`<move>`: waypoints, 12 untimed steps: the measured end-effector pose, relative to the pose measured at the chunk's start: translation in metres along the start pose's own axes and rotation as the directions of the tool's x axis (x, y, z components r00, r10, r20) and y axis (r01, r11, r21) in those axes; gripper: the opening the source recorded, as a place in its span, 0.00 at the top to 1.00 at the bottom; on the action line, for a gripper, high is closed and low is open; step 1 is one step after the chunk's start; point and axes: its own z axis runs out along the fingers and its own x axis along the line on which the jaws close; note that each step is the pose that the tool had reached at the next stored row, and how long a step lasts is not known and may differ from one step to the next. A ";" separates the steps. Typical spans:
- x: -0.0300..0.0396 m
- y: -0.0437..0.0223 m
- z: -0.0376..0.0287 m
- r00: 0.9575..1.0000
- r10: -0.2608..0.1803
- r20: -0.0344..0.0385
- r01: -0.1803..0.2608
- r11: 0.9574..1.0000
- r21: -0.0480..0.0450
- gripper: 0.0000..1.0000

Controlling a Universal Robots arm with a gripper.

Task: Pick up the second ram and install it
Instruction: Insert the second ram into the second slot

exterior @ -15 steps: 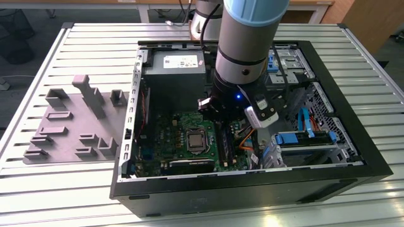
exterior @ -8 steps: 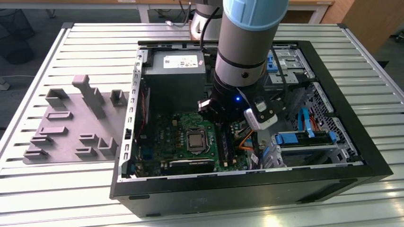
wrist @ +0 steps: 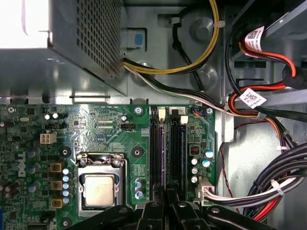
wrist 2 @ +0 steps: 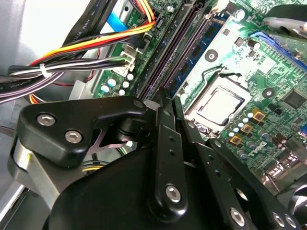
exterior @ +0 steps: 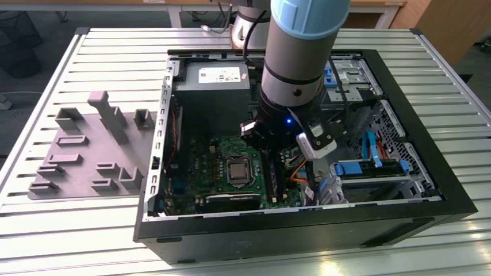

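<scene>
Slatted metal table (exterior: 77,230), open computer case (exterior: 307,230) lying on it, grey fixture tray (exterior: 84,149) just beside the case on the exterior view's left. In the exterior view I see the arm (exterior: 299,46) reaching straight down into the case, with the gripper (exterior: 265,135) low over the motherboard (exterior: 207,155), between the power supply (exterior: 211,92) and the blue brackets (exterior: 357,169). In the second wrist view the gripper (wrist 2: 168,98) has its fingers drawn together with nothing visible between them, the tips right at the near end of the memory slots. A blue-green ram stick (wrist 2: 201,45) stands in the slot next to the processor (wrist 2: 218,103); I can't tell whether it's fully seated. Bundled cables (wrist 2: 86,45) run on the far side of the slots. In the first wrist view the gripper (wrist: 168,191) sits centred over the memory slots (wrist: 168,143), with the processor (wrist: 98,189) just beside them.
</scene>
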 end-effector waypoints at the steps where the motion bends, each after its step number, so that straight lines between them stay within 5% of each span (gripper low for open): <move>1: 0.0000 0.0000 0.0004 1.000 0.000 0.000 0.000 1.000 0.000 0.86; 12: 0.0002 -0.0001 0.0039 1.000 0.000 0.000 0.000 1.000 0.000 0.86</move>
